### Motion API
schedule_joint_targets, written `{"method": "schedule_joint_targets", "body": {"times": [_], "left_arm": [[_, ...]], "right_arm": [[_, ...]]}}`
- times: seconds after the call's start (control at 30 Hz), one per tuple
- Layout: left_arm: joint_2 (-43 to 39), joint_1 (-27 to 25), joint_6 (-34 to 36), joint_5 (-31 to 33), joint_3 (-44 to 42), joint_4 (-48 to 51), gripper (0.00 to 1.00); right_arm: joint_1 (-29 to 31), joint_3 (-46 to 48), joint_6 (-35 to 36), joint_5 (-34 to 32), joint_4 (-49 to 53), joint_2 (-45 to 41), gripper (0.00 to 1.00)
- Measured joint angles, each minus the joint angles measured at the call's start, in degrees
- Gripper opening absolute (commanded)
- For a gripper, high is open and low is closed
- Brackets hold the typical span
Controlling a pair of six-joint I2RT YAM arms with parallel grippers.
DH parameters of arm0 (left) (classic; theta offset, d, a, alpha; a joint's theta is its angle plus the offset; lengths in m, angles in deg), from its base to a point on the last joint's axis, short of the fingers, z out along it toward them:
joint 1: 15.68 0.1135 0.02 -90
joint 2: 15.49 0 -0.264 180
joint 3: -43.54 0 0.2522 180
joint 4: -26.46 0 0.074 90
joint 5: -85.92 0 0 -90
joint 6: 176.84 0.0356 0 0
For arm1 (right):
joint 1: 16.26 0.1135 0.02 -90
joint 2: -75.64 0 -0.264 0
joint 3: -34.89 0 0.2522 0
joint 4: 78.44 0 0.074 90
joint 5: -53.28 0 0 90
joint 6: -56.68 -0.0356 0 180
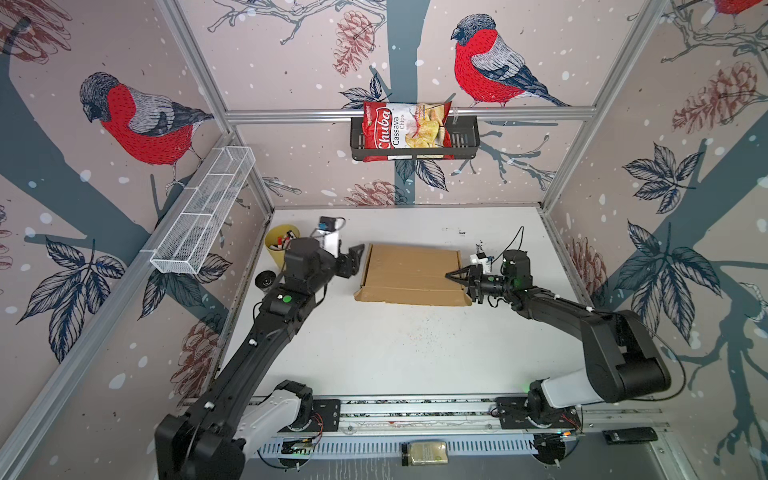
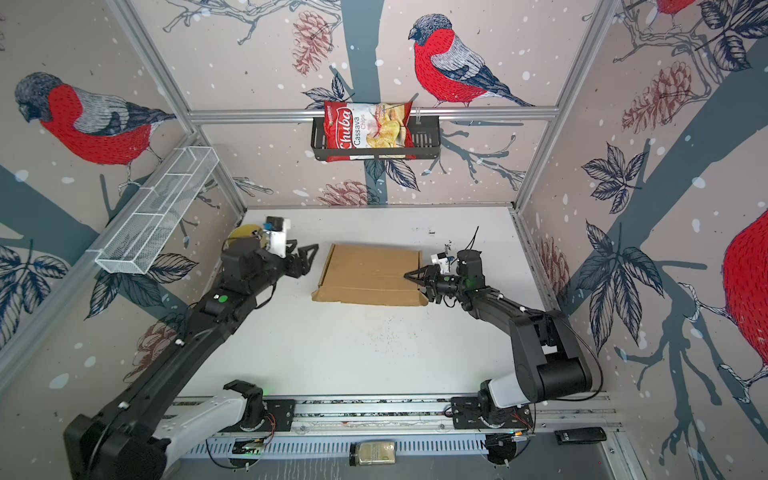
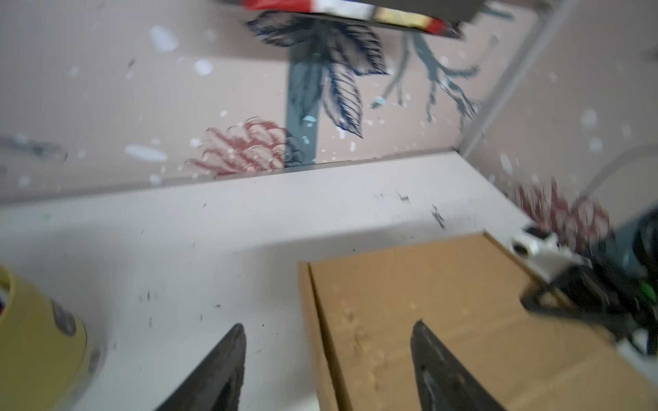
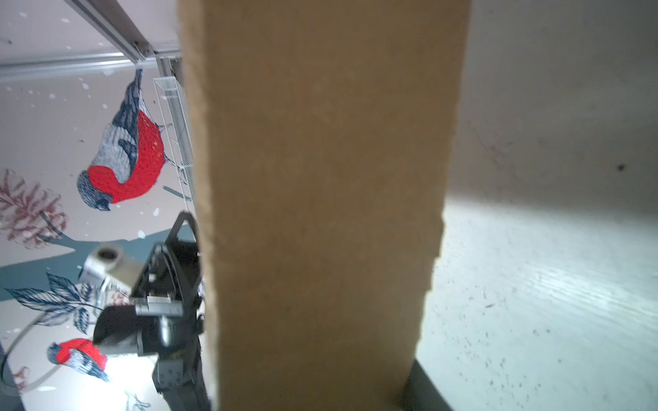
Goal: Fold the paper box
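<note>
The paper box (image 1: pixel 409 272) (image 2: pixel 368 274) is plain brown cardboard, folded into a shallow closed rectangle held up above the white table (image 1: pixel 395 353). My left gripper (image 1: pixel 356 259) (image 2: pixel 309 258) hovers open just off the box's left end; in the left wrist view its fingers (image 3: pixel 235 341) straddle that edge of the box (image 3: pixel 463 320) without touching it. My right gripper (image 1: pixel 455 277) (image 2: pixel 413 276) is shut on the box's right end, with one finger lying over the lid. In the right wrist view the cardboard (image 4: pixel 320 213) fills the gap and only one finger (image 4: pixel 423 386) shows.
A yellow cup (image 1: pixel 282 245) of pens and a small black round object (image 1: pixel 265 279) sit at the far left of the table. A white mesh basket (image 1: pixel 203 212) hangs on the left wall. A black basket (image 1: pixel 465 141) on the back wall holds a chips bag.
</note>
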Motion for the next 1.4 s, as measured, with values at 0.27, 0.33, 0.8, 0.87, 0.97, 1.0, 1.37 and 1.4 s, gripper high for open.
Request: {"method": "schedule_joint_targets", "body": {"times": [0.27, 0.33, 0.8, 0.87, 0.97, 1.0, 1.37, 1.4], "left_arm": [[-7.69, -26.05, 22.16, 18.53, -3.56, 9.86, 0.78], [-6.64, -30.56, 26.62, 21.86, -7.06, 9.66, 0.82], [2.01, -35.74, 58.05, 42.53, -21.46, -15.96, 0.86], [1.60, -35.78, 59.95, 42.77, -21.90, -17.73, 0.86], [-0.20, -35.87, 61.24, 42.47, -22.56, -18.53, 0.87], [-1.20, -35.98, 61.18, 42.03, -22.36, -18.05, 0.87], [-6.16, -38.10, 57.79, 37.66, -20.61, -14.14, 0.93], [-5.42, -38.10, 57.81, 37.68, -20.87, -13.99, 0.93]], "right_arm": [[-1.68, -0.02, -5.44, 0.87, 2.84, -3.08, 0.34], [-1.49, -0.15, -6.56, 1.11, 3.50, -3.56, 0.34], [0.94, -1.62, -6.49, 1.40, 12.68, -8.28, 0.33], [0.72, -1.68, -6.36, 1.86, 13.42, -8.39, 0.32], [0.48, -2.03, -6.21, 2.67, 13.70, -8.41, 0.32], [0.20, -2.08, -6.19, 3.04, 13.68, -8.37, 0.32], [-0.85, -3.34, -4.81, 3.54, 14.78, -6.99, 0.31], [-0.79, -3.34, -4.76, 3.54, 14.82, -7.02, 0.31]]}}
